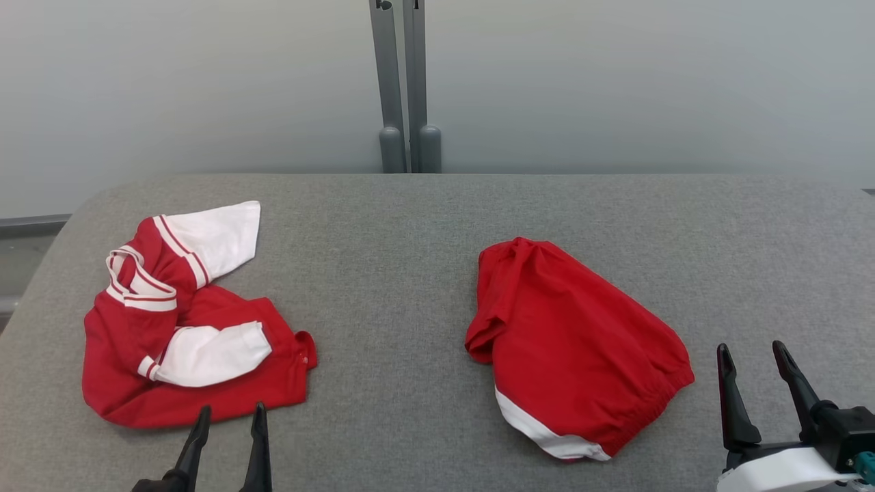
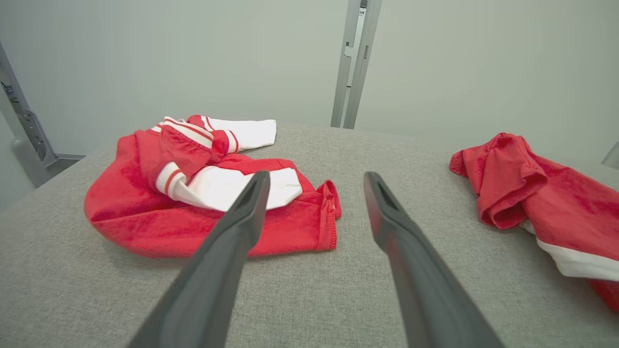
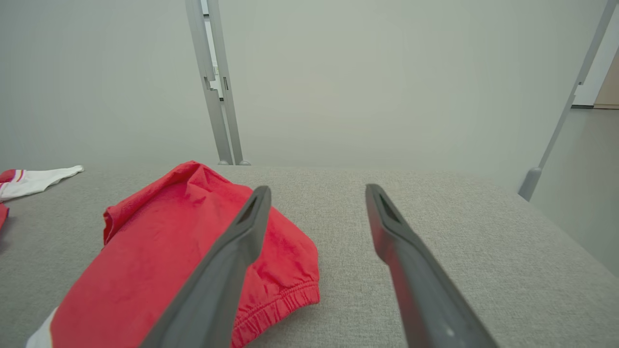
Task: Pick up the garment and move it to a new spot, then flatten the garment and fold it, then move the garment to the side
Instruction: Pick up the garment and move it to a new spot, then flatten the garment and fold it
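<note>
A crumpled red garment with white sleeves and striped cuffs lies on the left of the grey padded table. A second red garment with an elastic hem and a white band lies right of centre, roughly flat. My left gripper stands open just in front of the crumpled garment's near edge, touching nothing. In the left wrist view the same gripper points past that garment's right corner. My right gripper is open to the right of the second garment, apart from it, fingers empty.
A grey double post rises behind the table's far edge against a pale wall. The table's left corner is rounded, with floor beyond it. Another slanted grey post stands off the table's right side. Bare table lies between the two garments.
</note>
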Tool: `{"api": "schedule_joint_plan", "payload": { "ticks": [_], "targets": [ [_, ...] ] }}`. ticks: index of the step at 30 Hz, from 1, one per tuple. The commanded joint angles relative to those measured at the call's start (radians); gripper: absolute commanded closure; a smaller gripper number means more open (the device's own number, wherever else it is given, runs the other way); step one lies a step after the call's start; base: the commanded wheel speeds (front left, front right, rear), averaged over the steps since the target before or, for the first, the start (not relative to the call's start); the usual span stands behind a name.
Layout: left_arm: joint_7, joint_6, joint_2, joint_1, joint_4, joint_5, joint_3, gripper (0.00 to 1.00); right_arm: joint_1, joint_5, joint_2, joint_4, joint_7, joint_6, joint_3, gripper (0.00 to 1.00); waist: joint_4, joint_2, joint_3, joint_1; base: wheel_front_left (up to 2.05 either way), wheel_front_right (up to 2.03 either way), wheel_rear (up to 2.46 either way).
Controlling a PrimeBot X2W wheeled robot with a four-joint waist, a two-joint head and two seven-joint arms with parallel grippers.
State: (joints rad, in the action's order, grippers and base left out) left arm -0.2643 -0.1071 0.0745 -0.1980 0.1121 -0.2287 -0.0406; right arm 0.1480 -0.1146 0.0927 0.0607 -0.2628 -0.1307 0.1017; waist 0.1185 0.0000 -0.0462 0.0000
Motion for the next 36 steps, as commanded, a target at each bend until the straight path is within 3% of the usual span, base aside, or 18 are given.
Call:
{"api": "schedule_joint_plan", "payload": {
  "ticks": [1,28,30,36],
  "targets": [
    [0.000,-0.007,-0.004,0.020,0.003,0.012,-0.003,0.00,-0.012,0.006,0.001,0.001,-0.003,0.000,-0.002,0.00,-0.009,0.0000,0.004,0.0000,0.00,0.00,0.00],
    [0.000,-0.024,-0.013,0.073,0.012,0.047,-0.020,0.00,-0.039,-0.001,0.006,0.008,-0.003,0.000,-0.011,0.00,-0.070,0.0000,0.018,0.0000,0.00,0.00,0.00],
    [0.000,-0.024,-0.016,0.094,-0.017,0.061,-0.066,0.00,-0.048,-0.003,0.011,0.003,-0.003,0.000,-0.012,0.00,-0.082,0.0000,0.025,0.0000,0.00,0.00,0.00],
    [0.051,-0.023,-0.017,0.201,0.000,0.017,-0.458,0.00,-0.075,0.000,0.012,-0.002,-0.003,0.000,-0.031,0.00,-0.152,0.0000,0.053,0.0000,0.00,0.00,0.00]
  ]
}}
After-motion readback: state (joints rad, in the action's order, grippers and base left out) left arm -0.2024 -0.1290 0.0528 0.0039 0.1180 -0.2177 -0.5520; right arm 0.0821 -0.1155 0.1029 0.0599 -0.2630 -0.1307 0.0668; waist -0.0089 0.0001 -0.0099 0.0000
